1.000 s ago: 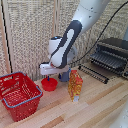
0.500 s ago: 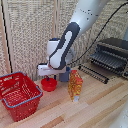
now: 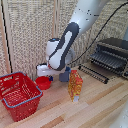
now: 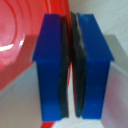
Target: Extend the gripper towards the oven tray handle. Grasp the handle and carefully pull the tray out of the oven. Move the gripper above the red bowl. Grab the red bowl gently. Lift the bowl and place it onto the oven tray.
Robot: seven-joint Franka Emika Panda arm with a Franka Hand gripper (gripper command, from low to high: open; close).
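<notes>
1. The tray [image 3: 101, 63] already sits drawn out of the oven [image 3: 111, 55], its handle bar [image 3: 93, 74] at the front edge over the worktop [image 3: 95, 105] — so the pulling step looks done.
2. The red bowl [image 3: 43, 82] rests on the worktop between the red mesh basket [image 3: 19, 94] and an orange carton [image 3: 75, 85], well apart from the tray.
3. The end effector [image 3: 45, 74] is low, right at the bowl. In the wrist view its blue pads [image 4: 50, 65] stand almost together, a thin dark strip between them — whether they pinch the bowl's rim I cannot tell.
4. Left to do, by my reckoning: lift the bowl, carry it across and set it on the tray.
5. Against the earlier frames the arm has dropped slightly toward the bowl; the bowl has shifted toward the basket, while the basket and carton have not shifted.
</notes>
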